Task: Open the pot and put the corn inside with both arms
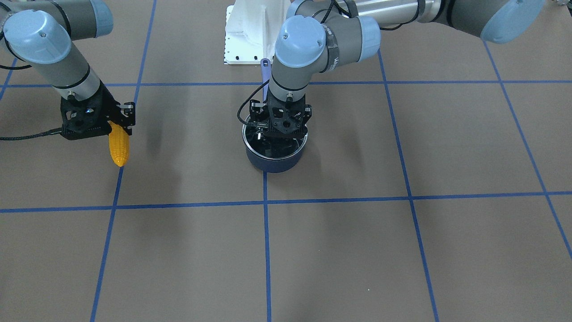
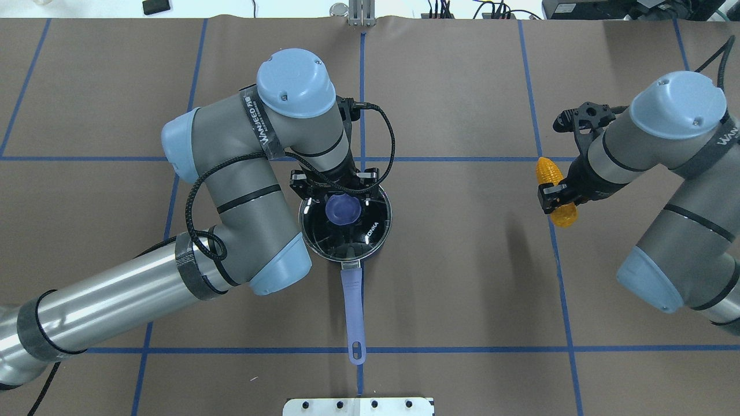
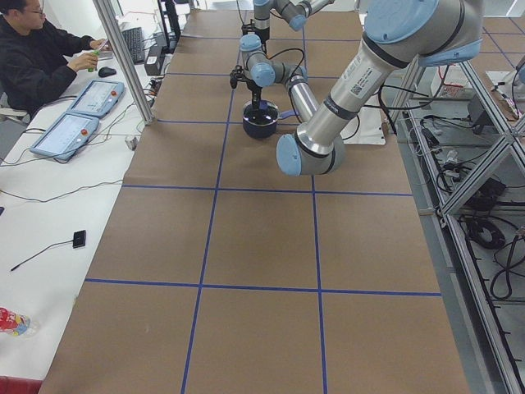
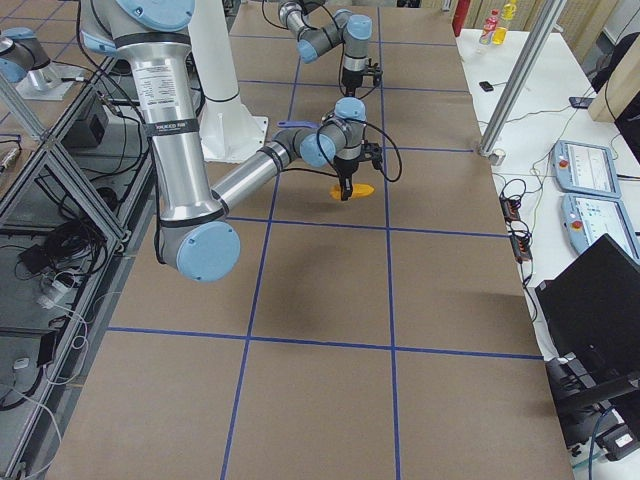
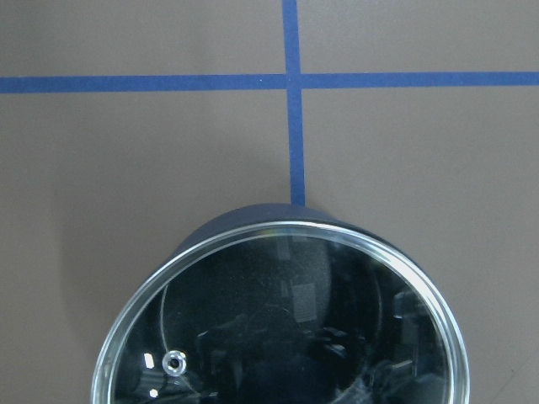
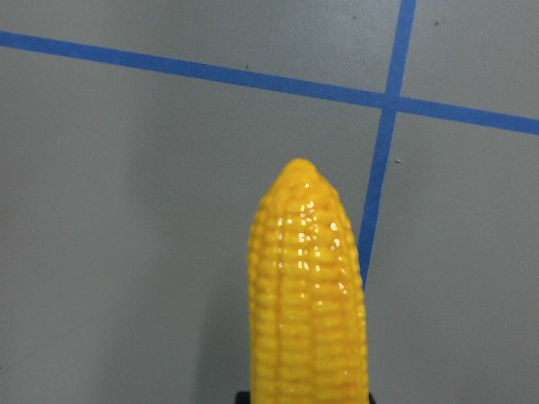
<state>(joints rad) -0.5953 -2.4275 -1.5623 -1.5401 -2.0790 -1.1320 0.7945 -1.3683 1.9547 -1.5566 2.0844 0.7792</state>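
Pot (image 1: 272, 163): navy, round, lavender handle, mid-table; steel-rimmed glass lid (image 5: 278, 328) seated on it.
Left gripper (image 1: 278, 138): over the lid; we cannot tell its grip.
Corn (image 1: 119, 145): yellow, knobbly, tapered; toward the right end.
Right gripper (image 1: 119, 126): clamped on corn.

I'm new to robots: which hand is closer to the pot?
Left. The left hand hangs right over the pot; the right hand, gripping the corn, is far aside.

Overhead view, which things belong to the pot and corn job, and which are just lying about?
Job: pot, glass lid, corn, left gripper at the lid, right gripper holding the corn.
Lying about: small black object and cables at the far edge.
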